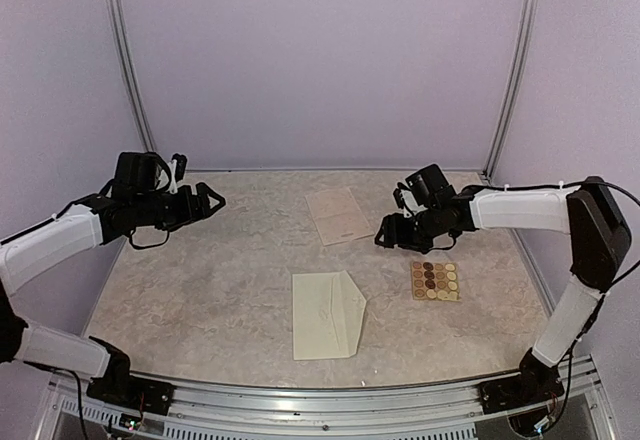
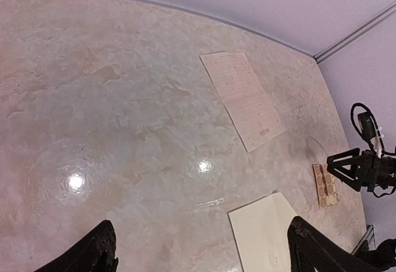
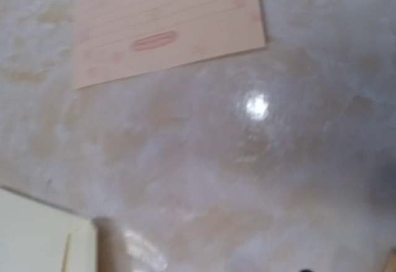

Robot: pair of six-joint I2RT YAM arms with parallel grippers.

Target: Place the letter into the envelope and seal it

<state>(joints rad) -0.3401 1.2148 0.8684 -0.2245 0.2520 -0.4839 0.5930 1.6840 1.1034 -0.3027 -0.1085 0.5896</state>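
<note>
Aloft, left claw [image 1: 213,200] gapes; right claw [image 1: 384,236] hovers.

Two arms in shot now. The left arm [image 1: 50,240], white padded sleeves between black joints, ends in a black two-finger left gripper [image 1: 212,203], with a black cable loop [image 1: 143,245] beneath. The right arm [image 1: 520,208] matches: white sleeve, chunky black elbow [image 1: 598,225], black right gripper [image 1: 383,234].

Both arms aloft and inward-facing, left pincer [image 1: 207,200] wide-spread, right pincer [image 1: 384,236] parted, each empty.
</note>
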